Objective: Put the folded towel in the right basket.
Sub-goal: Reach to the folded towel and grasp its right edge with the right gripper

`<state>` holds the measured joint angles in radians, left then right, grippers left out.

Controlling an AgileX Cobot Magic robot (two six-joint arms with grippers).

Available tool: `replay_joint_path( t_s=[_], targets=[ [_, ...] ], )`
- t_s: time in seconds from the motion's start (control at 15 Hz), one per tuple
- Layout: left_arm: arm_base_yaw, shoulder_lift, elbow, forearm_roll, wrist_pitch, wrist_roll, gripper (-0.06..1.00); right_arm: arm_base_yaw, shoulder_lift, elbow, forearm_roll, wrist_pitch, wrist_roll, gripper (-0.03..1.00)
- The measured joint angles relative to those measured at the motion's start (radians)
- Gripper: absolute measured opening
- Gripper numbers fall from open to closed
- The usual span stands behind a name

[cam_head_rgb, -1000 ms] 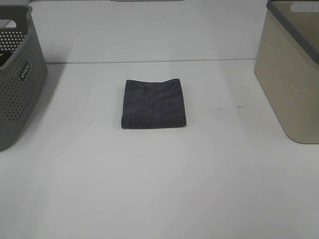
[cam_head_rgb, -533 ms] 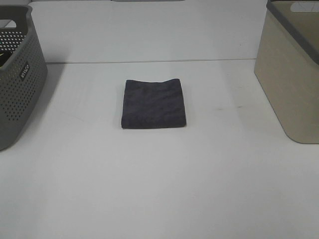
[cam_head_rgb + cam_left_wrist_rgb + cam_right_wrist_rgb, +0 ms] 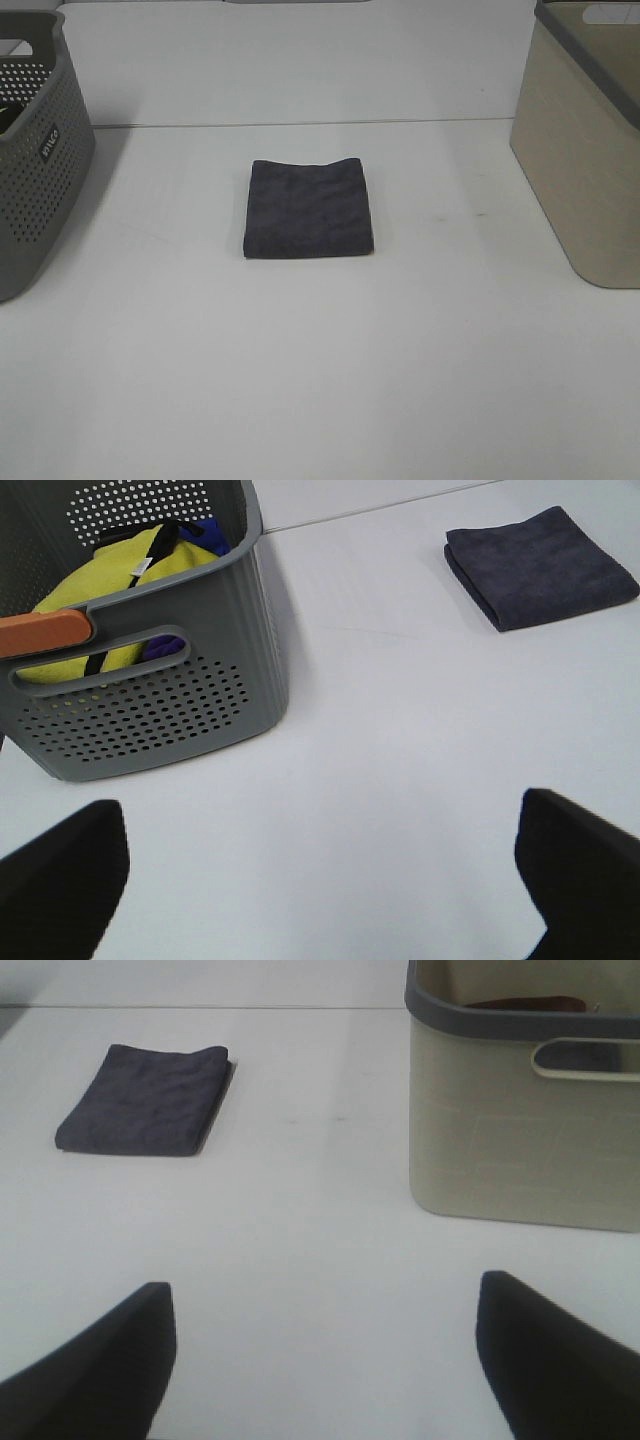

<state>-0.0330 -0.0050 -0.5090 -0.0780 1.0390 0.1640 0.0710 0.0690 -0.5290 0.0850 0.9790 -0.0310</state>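
1 folded towel [image 3: 310,209] lies on the tabletop [image 3: 320,380], nearer the far edge, well apart from the right basket [image 3: 580,170] at the right edge. The left gripper [image 3: 320,815] and right gripper [image 3: 325,1290] both hold fingers [image 3: 110,1360] spread wide, empty. A pinch catching only the top layer could unfold the towel. Count: 1 towel, 2 baskets (a grey basket [image 3: 35,150] sits at the left edge), 2 grippers.

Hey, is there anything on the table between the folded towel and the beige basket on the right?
Nothing visible. The table is bare between the folded towel and the right basket, and also between the right gripper and the towel. Only the basket's own wall has to be cleared.
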Motion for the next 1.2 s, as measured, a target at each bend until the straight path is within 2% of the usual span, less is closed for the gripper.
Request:
replay_joint_path(
  t_s=[0.2,0.33,0.47,0.73,1.0,1.07,1.2],
  targets=[
    [0.000,0.000,0.000,0.000,0.000,0.000,0.99,0.000,0.234,-0.058,0.076,-0.135,0.000,0.76],
    [0.000,0.000,0.000,0.000,0.000,0.000,0.99,0.000,0.418,-0.130,0.132,-0.189,-0.005,0.76],
    [0.000,0.000,0.000,0.000,0.000,0.000,0.99,0.000,0.609,-0.231,0.172,-0.212,-0.069,0.76],
    [0.000,0.000,0.000,0.000,0.000,0.000,0.99,0.000,0.942,-0.462,0.251,-0.213,-0.168,0.76],
    [0.000,0.000,0.000,0.000,0.000,0.000,0.99,0.000,1.263,-0.752,0.333,-0.151,-0.259,0.76],
    [0.000,0.000,0.000,0.000,0.000,0.000,0.99,0.011,1.386,-0.862,0.372,-0.107,-0.283,0.76],
    [0.000,0.000,0.000,0.000,0.000,0.000,0.99,0.085,1.503,-0.937,0.353,-0.099,-0.288,0.76]
  ],
)
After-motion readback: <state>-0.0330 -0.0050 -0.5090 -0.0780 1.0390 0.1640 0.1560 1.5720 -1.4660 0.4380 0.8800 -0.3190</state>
